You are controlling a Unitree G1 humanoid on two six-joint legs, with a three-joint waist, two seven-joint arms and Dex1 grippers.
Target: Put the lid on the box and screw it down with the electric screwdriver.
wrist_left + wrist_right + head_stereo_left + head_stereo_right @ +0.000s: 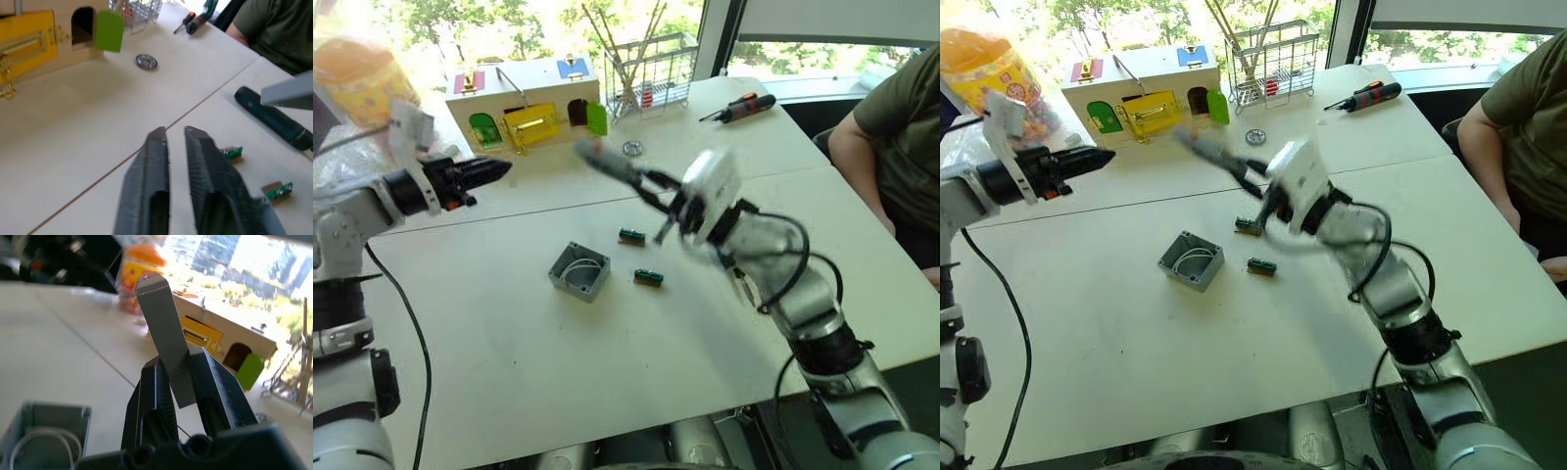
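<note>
The open grey box [579,271], white wires coiled inside, rests on the white table [509,372] at its middle. My right gripper [646,182] hovers above and behind it, shut on the flat grey lid [164,328], which stands edge-up between the fingers and juts toward the far left. On the table under that hand lies the black electric screwdriver [274,120], mostly hidden in the head views. My left gripper [487,173] is raised over the table's left side, shut and holding nothing.
A wooden latch box [524,108] and a wire rack [651,73] stand at the back. An orange-and-black hand screwdriver [739,108] lies at the back right. Two small green parts [649,277] lie near the box, a metal disc [631,149] farther back. A person [901,127] sits at the right edge.
</note>
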